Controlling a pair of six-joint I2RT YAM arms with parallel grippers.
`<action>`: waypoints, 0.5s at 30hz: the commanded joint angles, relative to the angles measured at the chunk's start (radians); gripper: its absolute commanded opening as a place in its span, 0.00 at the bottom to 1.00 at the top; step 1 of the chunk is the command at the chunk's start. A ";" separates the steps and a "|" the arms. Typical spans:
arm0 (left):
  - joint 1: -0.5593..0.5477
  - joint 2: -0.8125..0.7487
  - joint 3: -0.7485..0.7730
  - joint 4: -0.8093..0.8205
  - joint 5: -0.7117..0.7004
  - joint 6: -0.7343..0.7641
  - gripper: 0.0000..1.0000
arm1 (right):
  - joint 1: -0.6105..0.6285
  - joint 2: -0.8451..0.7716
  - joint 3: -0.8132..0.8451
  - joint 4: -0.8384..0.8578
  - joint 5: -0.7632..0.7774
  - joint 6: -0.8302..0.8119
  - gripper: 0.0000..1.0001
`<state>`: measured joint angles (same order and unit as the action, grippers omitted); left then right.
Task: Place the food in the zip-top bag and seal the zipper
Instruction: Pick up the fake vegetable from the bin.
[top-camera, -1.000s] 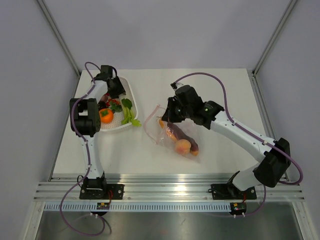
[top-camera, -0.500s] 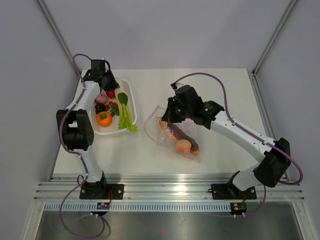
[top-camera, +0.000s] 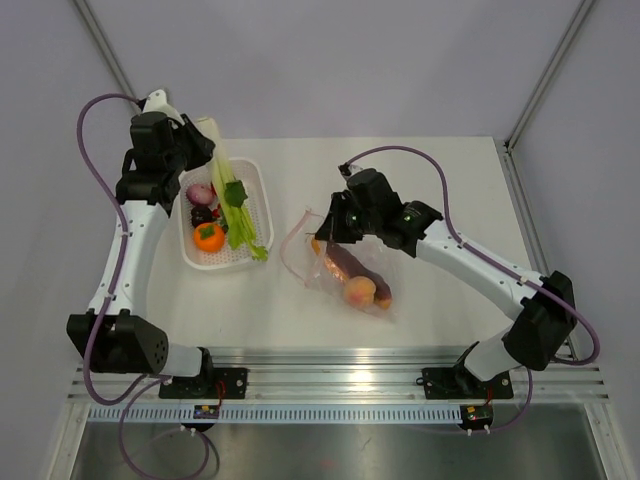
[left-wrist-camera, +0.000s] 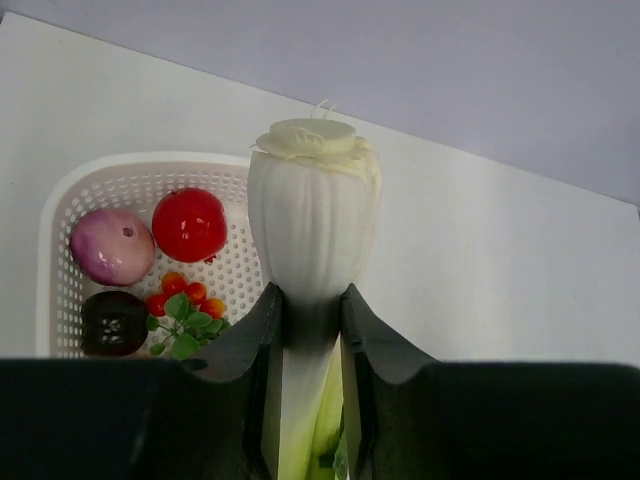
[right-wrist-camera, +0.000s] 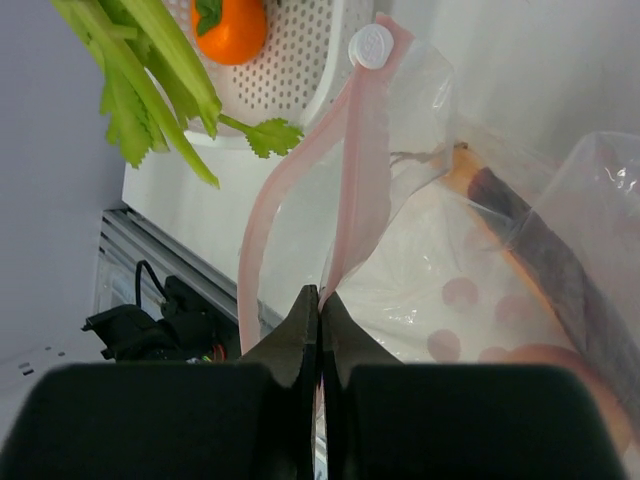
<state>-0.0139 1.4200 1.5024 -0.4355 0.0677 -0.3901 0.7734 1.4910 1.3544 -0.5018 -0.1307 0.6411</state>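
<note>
My left gripper (left-wrist-camera: 307, 295) is shut on the long green-and-white celery stalk (left-wrist-camera: 313, 215), gripping just below its white bulb end. In the top view the celery (top-camera: 228, 180) hangs tilted over the white basket, its leaves low at the basket's near end. My right gripper (right-wrist-camera: 320, 297) is shut on the pink zipper strip (right-wrist-camera: 360, 170) of the clear zip-top bag (top-camera: 372, 300) and holds one lip of the mouth up. The other lip loops away, leaving the mouth (top-camera: 292, 245) open. Inside the bag lie a dark eggplant (top-camera: 350, 265), a peach (top-camera: 360, 290) and a carrot end (top-camera: 320, 246).
The white slotted basket (top-camera: 264, 190) stands left of the bag. It holds a purple onion (left-wrist-camera: 111, 245), a red tomato (left-wrist-camera: 189, 222), a dark fruit (left-wrist-camera: 113, 320), a sprig of cherry tomatoes (left-wrist-camera: 185, 300) and an orange (top-camera: 208, 237). A white slider (right-wrist-camera: 372, 45) sits at the zipper's far end.
My left gripper closed on the celery and raised its white end up and to the left, out of the basket. The right gripper kept its hold on the bag, shifting slightly left.
</note>
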 joint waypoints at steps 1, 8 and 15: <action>0.002 -0.093 -0.022 0.103 0.012 -0.039 0.00 | 0.010 0.023 0.040 0.140 -0.056 0.078 0.02; -0.011 -0.208 -0.014 0.103 0.023 -0.099 0.00 | 0.023 0.071 0.077 0.178 -0.064 0.107 0.02; -0.014 -0.225 0.001 0.081 -0.006 -0.115 0.00 | 0.036 0.091 0.097 0.186 -0.076 0.118 0.02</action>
<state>-0.0238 1.1938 1.4750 -0.4061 0.0746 -0.4862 0.7925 1.5780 1.3987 -0.3840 -0.1802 0.7406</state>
